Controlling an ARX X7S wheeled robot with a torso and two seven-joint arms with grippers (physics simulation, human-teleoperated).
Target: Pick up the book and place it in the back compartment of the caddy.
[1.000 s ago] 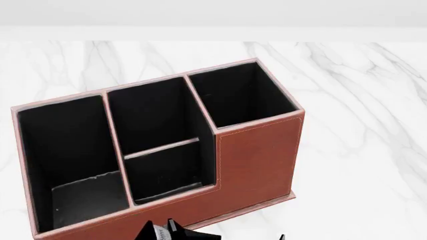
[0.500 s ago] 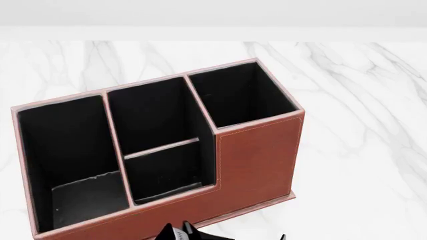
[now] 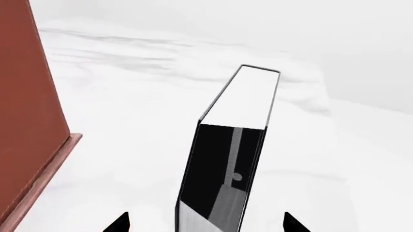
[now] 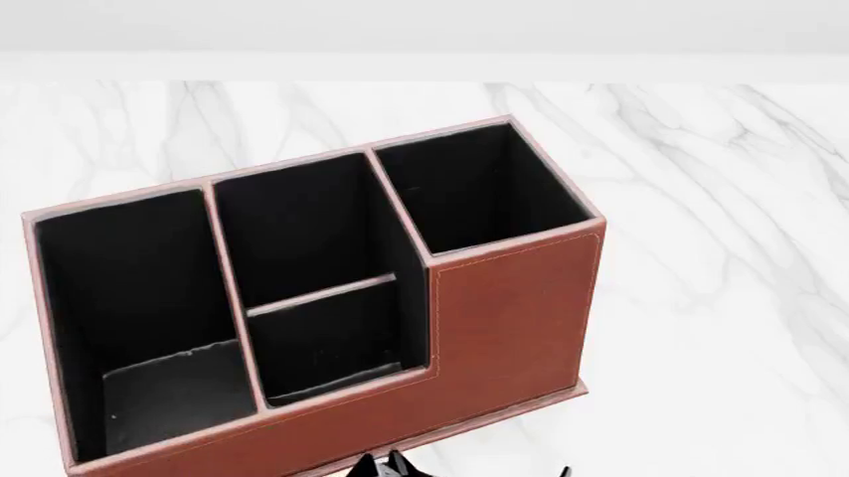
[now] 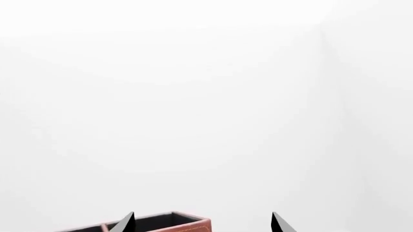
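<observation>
The book point(image 3: 242, 101) stands upright on the marble in the left wrist view, with black covers and white page edges. My left gripper point(image 3: 204, 224) is open; its two tips sit wide apart on either side of the book and do not touch it. The red-brown caddy point(image 4: 511, 318) fills the middle of the head view, and its outer wall point(image 3: 26, 96) rises beside the book. The back compartment point(image 4: 325, 333) is the tall black-lined cell at the caddy's right end in the head view, and it holds nothing. My right gripper point(image 5: 201, 223) is open and well away from the caddy.
White marble tabletop point(image 4: 717, 199) spreads around the caddy, with a pale wall behind. The caddy's base lip point(image 3: 45, 174) juts out near the book. Small black parts point(image 4: 385, 467) poke in at the head view's bottom edge.
In the head view the black part at the bottom edge has slid right and sunk lower, nearly out of the frame. The caddy has not moved.
</observation>
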